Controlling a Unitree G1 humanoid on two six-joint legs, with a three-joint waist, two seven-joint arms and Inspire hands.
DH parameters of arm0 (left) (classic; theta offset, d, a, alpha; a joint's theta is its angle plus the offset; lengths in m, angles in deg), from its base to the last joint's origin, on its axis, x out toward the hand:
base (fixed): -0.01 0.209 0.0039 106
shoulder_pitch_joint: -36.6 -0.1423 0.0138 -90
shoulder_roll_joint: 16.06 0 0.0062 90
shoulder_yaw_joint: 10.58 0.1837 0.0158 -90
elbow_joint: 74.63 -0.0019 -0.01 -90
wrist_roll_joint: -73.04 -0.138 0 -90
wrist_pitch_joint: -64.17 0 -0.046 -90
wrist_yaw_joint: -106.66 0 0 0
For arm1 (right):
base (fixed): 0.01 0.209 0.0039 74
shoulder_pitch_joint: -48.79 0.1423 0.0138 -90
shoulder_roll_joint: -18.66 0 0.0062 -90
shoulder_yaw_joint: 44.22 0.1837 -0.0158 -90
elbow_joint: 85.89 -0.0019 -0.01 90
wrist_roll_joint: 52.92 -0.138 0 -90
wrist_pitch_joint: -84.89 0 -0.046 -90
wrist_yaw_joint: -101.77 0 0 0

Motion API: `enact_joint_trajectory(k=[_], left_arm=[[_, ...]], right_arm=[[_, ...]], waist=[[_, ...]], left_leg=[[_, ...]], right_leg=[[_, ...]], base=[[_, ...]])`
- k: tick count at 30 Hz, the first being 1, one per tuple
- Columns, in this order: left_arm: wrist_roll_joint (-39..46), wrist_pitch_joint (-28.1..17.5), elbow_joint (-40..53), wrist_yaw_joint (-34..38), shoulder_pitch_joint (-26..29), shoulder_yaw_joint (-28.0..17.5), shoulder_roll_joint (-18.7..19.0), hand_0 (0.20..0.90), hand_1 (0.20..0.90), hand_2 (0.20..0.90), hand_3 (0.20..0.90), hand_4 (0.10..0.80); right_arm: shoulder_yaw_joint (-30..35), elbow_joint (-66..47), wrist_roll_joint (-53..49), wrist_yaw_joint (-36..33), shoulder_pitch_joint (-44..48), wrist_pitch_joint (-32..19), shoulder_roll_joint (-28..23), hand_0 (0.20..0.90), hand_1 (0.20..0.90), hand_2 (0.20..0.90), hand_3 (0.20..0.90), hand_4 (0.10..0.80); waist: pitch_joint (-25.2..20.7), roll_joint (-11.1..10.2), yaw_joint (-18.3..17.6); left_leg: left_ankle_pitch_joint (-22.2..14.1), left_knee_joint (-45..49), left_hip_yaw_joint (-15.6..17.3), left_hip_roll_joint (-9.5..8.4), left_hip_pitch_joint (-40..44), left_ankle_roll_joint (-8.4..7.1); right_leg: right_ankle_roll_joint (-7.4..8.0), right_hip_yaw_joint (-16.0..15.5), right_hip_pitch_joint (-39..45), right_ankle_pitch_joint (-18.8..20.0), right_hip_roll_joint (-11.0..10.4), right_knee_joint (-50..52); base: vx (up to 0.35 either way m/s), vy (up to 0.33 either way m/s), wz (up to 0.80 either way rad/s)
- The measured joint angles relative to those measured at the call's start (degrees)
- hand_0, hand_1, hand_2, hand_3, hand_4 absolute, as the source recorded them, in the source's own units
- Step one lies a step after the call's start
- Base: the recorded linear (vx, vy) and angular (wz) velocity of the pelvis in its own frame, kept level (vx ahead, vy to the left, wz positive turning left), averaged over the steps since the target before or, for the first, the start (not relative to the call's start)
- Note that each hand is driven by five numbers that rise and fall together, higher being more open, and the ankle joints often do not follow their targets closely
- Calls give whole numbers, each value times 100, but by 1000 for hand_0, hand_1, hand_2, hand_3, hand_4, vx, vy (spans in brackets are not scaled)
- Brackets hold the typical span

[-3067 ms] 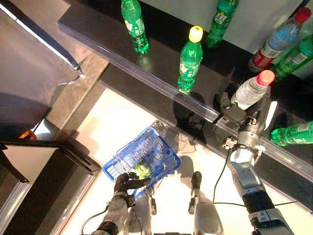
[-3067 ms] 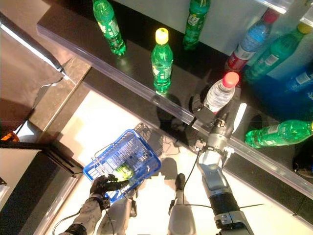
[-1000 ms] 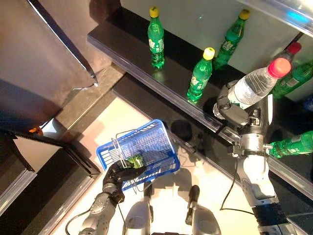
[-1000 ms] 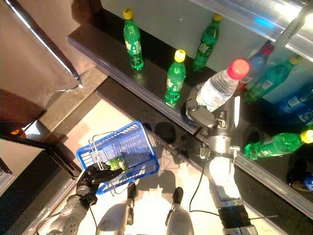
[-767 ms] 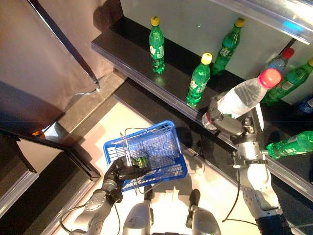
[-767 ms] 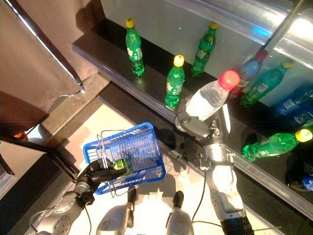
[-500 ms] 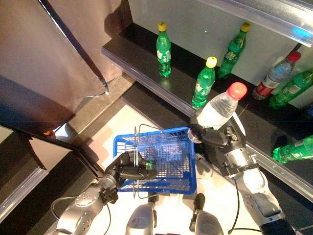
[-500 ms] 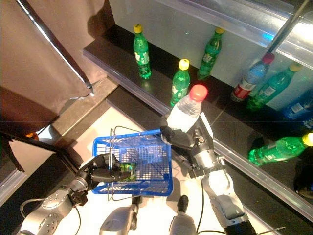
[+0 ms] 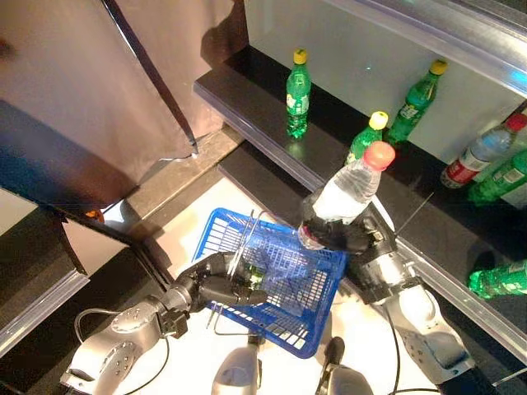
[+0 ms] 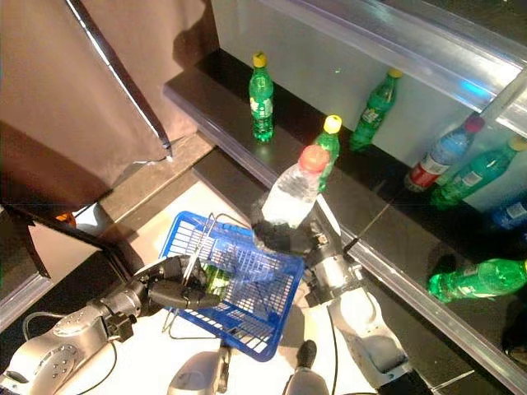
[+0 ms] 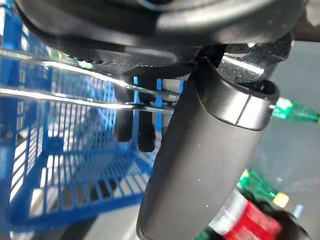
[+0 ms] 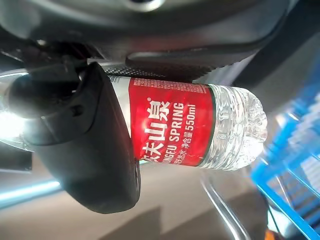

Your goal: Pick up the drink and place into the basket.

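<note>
My right hand (image 9: 350,239) is shut on a clear water bottle (image 9: 344,192) with a pink-red cap and a red label (image 12: 172,122). It holds the bottle upright, its base just above the far right rim of the blue basket (image 9: 317,321). My left hand (image 9: 216,284) is shut on the basket's thin wire handles (image 11: 75,95) and holds the basket raised in front. A green drink (image 10: 216,278) lies inside the basket near my left hand.
Green bottles (image 9: 297,90) stand on the dark shelf (image 9: 247,82) behind, with a red-labelled water bottle (image 9: 482,152) at the right. One green bottle (image 9: 498,278) stands at the right on the same shelf. A brown curtain (image 9: 90,99) hangs at the left.
My right hand has carried the water bottle left and up from the shelf to the basket's rim. My left hand has raised the basket up and toward the middle. The camera has shifted.
</note>
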Motion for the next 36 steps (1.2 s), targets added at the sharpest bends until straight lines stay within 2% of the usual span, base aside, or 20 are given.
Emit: enact_joint_trajectory(k=[2, 5, 9, 12, 18, 22, 27, 29, 32, 36], left_arm=[[0, -1, 0, 3, 34, 120, 21, 300, 300, 300, 200, 100], [0, -1, 0, 2, 26, 288, 27, 300, 300, 300, 200, 100], [-1, -7, 0, 1, 23, 310, 33, 300, 300, 300, 200, 100], [4, -17, 0, 1, 25, 511, 34, 300, 300, 300, 200, 100], [43, -61, 0, -7, 48, 1107, 17, 300, 300, 300, 200, 100], [62, -92, -1, -11, 219, 1329, -92, 300, 300, 300, 200, 100], [64, -111, -8, -122, 224, 1390, -165, 300, 300, 300, 200, 100], [64, -111, -9, -222, 253, 1392, -172, 300, 300, 300, 200, 100], [64, -108, -27, -264, 378, 1507, -208, 300, 300, 300, 200, 100], [64, -51, -120, -280, 719, 1614, -285, 300, 300, 300, 200, 100]], right_arm=[[-297, 200, -7, -7, 34, 25, 41, 300, 300, 300, 200, 100], [-718, 688, -11, -2, -41, 401, 144, 300, 300, 300, 200, 100], [-937, 1411, 4, 4, -197, 518, 184, 300, 300, 300, 200, 100], [-1009, 1950, 121, -16, -265, 553, 179, 300, 300, 300, 200, 100], [-1224, 2457, 1008, -160, -298, 538, 127, 300, 300, 300, 200, 100], [-1415, 3137, 1819, -475, -33, 533, 0, 300, 300, 300, 200, 100], [-1426, 3247, 2569, -690, 29, 601, -103, 300, 300, 300, 200, 100], [-1507, 3456, 3059, -641, 259, 870, -106, 300, 300, 300, 200, 100], [-1877, 3942, 3729, -332, 795, 1551, -101, 300, 300, 300, 200, 100], [-2336, 4653, 4272, 140, 1334, 2324, 81, 300, 300, 300, 200, 100]], waist=[[-106, -26, -4], [-355, -62, 6], [-406, -40, 3], [-434, -8, -3], [-537, 159, -19], [-533, 394, -5], [-492, 502, -21], [-489, 499, -17], [-393, 488, 34], [-197, 398, 209]], left_leg=[[-1, -15, -1, -10, 0, 1], [5, -86, -14, -20, 36, 6], [12, -82, -37, -37, 26, 14], [14, -81, -49, -52, 18, 18], [14, 32, -70, -76, -163, 21], [29, 228, -92, -155, -400, 50], [-68, 445, -154, -272, -494, 117], [-88, 579, -172, -345, -647, 141], [-71, 792, -219, -419, -824, 139], [-115, 1072, -340, -445, -1028, 81]], right_leg=[[13, -3, 1, -15, -9, -2], [23, -33, 37, -23, -11, -68], [34, -40, 45, -30, -20, -73], [43, -43, 44, -36, -35, -69], [56, -46, -148, -80, -71, 68], [79, -84, -400, -226, -204, 456], [85, -35, -725, -609, -425, 1271], [79, 10, -998, -781, -548, 1702], [52, 14, -1256, -998, -691, 2190], [-23, -25, -1479, -1241, -781, 2650]], base=[[11, 2, 2], [-7, 13, 3], [-57, 58, 3], [-48, 52, 2], [-105, 64, 2], [-32, 68, 13], [-1, 50, 9], [-15, -14, 9], [5, -47, 15], [-9, -81, 15]])
